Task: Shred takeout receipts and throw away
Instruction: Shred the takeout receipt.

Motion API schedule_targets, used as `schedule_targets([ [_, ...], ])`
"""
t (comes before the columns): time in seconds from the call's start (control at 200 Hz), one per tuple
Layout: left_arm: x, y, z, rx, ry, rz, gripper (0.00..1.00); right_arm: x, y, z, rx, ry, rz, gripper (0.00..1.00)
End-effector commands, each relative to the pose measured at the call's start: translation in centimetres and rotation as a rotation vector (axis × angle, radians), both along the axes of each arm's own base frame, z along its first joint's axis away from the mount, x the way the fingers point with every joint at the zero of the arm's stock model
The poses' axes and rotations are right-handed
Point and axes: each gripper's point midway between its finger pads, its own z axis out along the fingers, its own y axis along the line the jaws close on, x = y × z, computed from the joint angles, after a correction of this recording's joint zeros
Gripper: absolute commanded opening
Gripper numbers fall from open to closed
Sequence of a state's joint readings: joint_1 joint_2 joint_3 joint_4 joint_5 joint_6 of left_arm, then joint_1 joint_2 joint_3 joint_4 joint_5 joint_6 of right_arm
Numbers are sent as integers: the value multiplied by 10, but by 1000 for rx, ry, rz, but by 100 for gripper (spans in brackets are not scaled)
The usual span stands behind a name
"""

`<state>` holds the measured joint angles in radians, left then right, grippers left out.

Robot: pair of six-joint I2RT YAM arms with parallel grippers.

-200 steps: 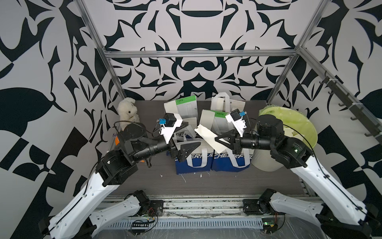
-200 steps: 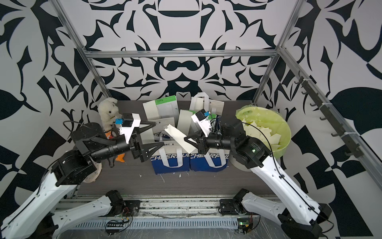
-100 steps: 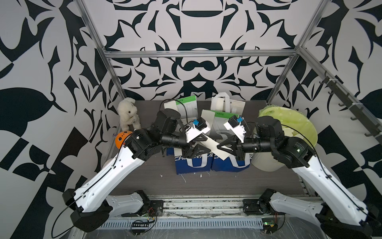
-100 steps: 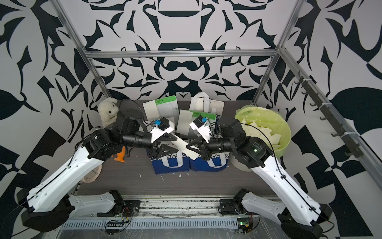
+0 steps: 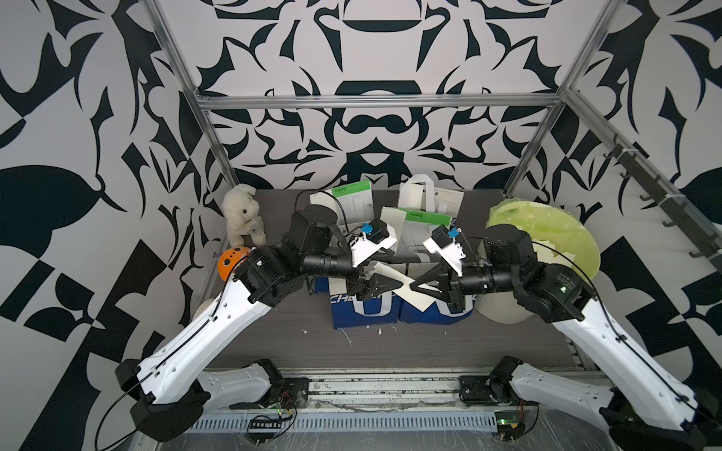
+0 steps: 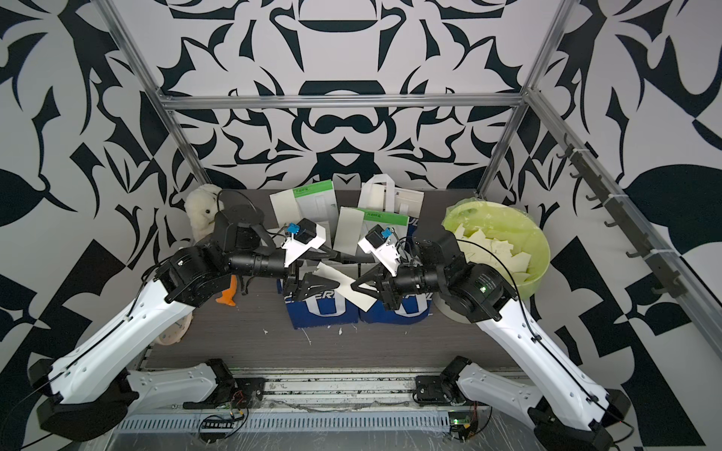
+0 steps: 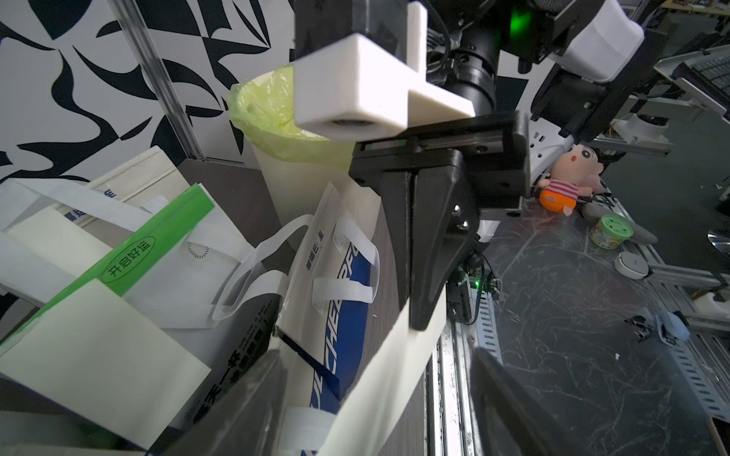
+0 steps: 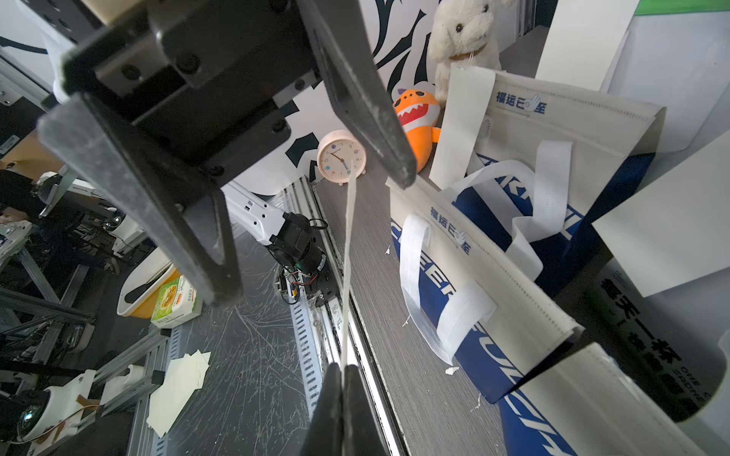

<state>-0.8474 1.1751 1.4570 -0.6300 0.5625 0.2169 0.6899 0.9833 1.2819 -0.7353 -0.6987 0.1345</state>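
A cream-white takeout receipt point(image 5: 406, 293) point(image 6: 344, 284) hangs slantwise above two blue-and-white bags point(image 5: 363, 312). My right gripper point(image 5: 415, 285) point(image 8: 343, 371) is shut on one end of it; the slip shows edge-on point(image 8: 347, 256) in the right wrist view. My left gripper point(image 5: 400, 282) point(image 7: 375, 414) is open, with its fingers point(image 7: 237, 410) standing either side of the slip's point(image 7: 375, 387) other end and not touching it. More cream slips point(image 6: 347, 234) lie on the bags behind. The green-lined bin point(image 5: 562, 250) at the right holds torn pieces point(image 6: 492, 246).
A white plush rabbit point(image 5: 242, 213) and an orange toy point(image 5: 230, 261) sit at the back left, and a small clock point(image 8: 341, 158) stands near the left front. Tiny paper scraps point(image 5: 347, 337) dot the table point(image 5: 429, 343) before the bags. White and green bags point(image 5: 424, 230) stand behind.
My left arm has swung in from the left until its open jaws straddle the receipt's free end. The right gripper has kept its hold on the receipt, barely moving.
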Motion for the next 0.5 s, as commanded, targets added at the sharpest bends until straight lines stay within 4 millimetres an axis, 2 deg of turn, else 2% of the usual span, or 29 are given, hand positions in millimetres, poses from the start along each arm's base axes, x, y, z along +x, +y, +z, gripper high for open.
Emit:
schedule_targets([
  [0.0, -13, -1, 4, 1, 20, -78, 70, -4, 4, 15, 50, -36, 34, 0],
  [0.155, -18, -4, 2, 1, 58, -111, 57, -3, 3, 17, 53, -43, 25, 0],
  [0.275, -16, -5, 0, 3, 63, -106, 53, -1, 2, 17, 50, -47, 9, 0],
  [0.36, -14, -5, 0, -6, 52, -93, 44, -1, 3, 17, 53, -45, 11, 0],
  [0.495, -15, -7, 1, -22, 57, -99, 39, 1, 4, 17, 58, -40, 8, 0],
])
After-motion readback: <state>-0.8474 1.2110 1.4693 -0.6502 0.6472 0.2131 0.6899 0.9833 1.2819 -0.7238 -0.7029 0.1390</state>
